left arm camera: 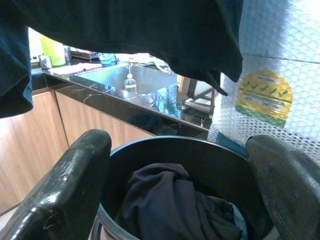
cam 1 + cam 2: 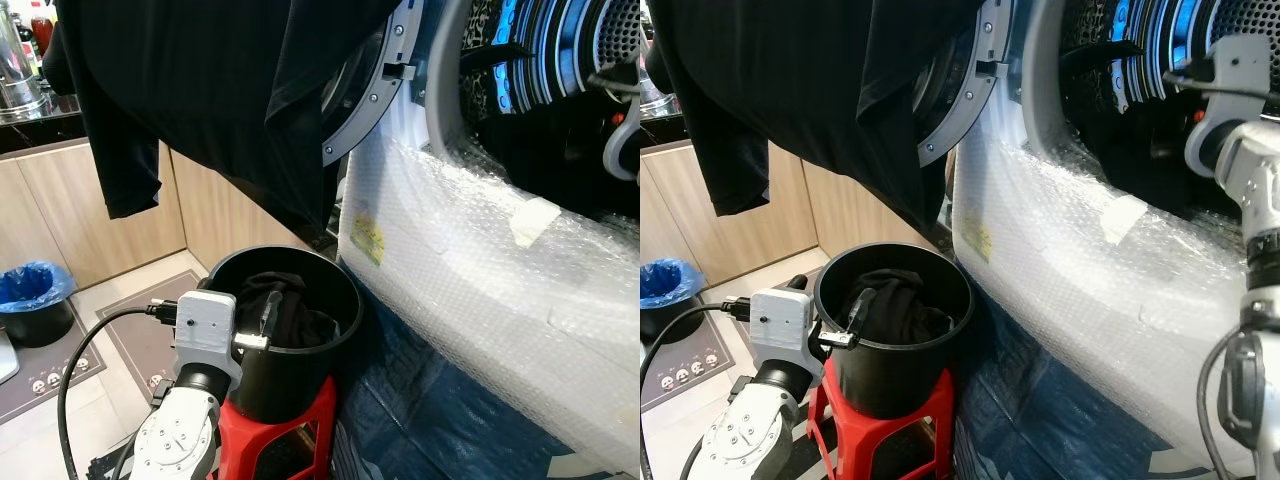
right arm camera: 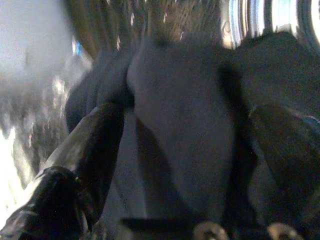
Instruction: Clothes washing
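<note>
- Hanging across the top of the scene from ten to twelve o'clock, a black garment [image 2: 220, 90] drapes down in front of the washing machine door [image 2: 365, 110].
- The black bucket [image 2: 300, 370] sits on a red stool [image 2: 285, 430] at about six o'clock, just beside the washing machine [image 2: 1090, 280], whose front is wrapped in bubble wrap.
- More dark clothes [image 1: 170, 205] lie bunched inside the bucket.
- The left hand [image 2: 268, 315] hovers at the bucket's rim on its nine o'clock side, fingers [image 1: 65, 190] spread apart and holding nothing, pointing over the clothes.
- The right hand [image 3: 185, 165] is up at two o'clock, reaching into the drum [image 2: 1180, 50]; its wrist view is blurred, and its fingers stand apart on either side of dark cloth [image 3: 185, 120], but I cannot tell whether they grip it.
- A blue-lined bin [image 2: 35, 300] stands on the floor at nine o'clock, below a wooden cabinet [image 2: 60, 200].
</note>
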Motion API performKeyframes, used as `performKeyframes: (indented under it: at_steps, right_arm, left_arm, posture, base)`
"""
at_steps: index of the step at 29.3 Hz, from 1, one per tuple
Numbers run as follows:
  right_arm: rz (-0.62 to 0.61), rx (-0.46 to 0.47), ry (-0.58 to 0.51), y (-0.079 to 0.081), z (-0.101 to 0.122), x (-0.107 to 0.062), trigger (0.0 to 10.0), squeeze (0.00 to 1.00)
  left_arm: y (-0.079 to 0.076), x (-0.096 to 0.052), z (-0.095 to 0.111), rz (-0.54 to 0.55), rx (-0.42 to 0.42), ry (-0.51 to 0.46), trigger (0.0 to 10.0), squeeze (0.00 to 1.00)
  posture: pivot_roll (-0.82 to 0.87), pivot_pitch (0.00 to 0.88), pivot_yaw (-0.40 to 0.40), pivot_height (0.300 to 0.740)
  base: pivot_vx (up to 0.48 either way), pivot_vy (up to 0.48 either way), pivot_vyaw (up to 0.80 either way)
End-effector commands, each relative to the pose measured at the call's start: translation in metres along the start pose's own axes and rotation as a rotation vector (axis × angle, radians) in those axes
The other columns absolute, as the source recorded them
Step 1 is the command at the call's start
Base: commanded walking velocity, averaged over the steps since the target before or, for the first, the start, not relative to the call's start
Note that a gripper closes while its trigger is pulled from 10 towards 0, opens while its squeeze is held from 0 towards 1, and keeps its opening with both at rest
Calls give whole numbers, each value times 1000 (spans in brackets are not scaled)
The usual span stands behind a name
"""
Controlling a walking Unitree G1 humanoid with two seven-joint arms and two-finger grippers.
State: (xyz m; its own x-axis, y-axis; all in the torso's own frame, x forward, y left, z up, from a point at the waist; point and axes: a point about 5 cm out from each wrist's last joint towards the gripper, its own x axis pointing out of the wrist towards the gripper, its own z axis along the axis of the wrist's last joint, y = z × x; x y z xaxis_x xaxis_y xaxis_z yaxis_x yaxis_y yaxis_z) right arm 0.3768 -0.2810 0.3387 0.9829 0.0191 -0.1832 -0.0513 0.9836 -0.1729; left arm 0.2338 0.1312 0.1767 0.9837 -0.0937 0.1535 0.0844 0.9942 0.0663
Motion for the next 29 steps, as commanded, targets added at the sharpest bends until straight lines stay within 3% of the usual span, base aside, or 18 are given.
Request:
performKeyframes:
  at_steps: [1,5,9,11,12,18,19,21,25,29]
  right_arm:
    - [-4,-31,34,-2,0,-4,10000,0]
    - [-25,-69,101,-1,-11,-3,10000,0]
    - [-144,-88,149,-7,-14,1,10000,0]
    - [-324,-105,167,-17,-9,2,10000,0]
    - [-445,-66,141,-28,-1,-2,10000,0]
    - [-704,-15,137,-58,8,-21,10000,0]
    - [-790,-69,110,-65,15,-27,10000,0]
    - [-846,-124,96,-69,21,-31,10000,0]
    - [-959,-286,24,-69,44,-39,10000,0]
    - [-1055,-326,-49,-69,56,-44,10000,0]
  left_arm:
    - [-2,0,0,-16,-12,5,10000,0]
    - [-2,-1,0,-11,-13,7,10000,0]
    - [-2,-2,0,-8,-15,9,10000,0]
    - [-3,-2,0,-5,-17,11,10000,0]
    - [-3,-3,-1,-1,-20,13,10000,0]
    - [-4,-7,-2,14,-24,22,10000,0]
    - [-3,-8,-2,19,-23,24,10000,0]
    - [-3,-8,-2,21,-23,24,10000,0]
    - [-3,-8,-2,22,-23,24,10000,0]
    - [-2,-7,-2,20,-22,24,10000,0]
  posture:
    - [61,0,-111,740]
    - [64,0,-116,740]
    - [64,0,-121,740]
    - [66,0,-125,740]
    - [69,0,-129,740]
    - [78,0,-139,740]
    - [80,0,-141,740]
    - [81,0,-142,740]
    - [78,0,-139,740]
    - [72,0,-133,740]
  base:
    - [0,0,0]
    - [0,0,0]
    - [0,0,0]
    - [0,0,0]
    - [0,0,0]
    - [0,0,0]
    - [0,0,0]
    - [0,0,0]
    - [0,0,0]
    - [0,0,0]
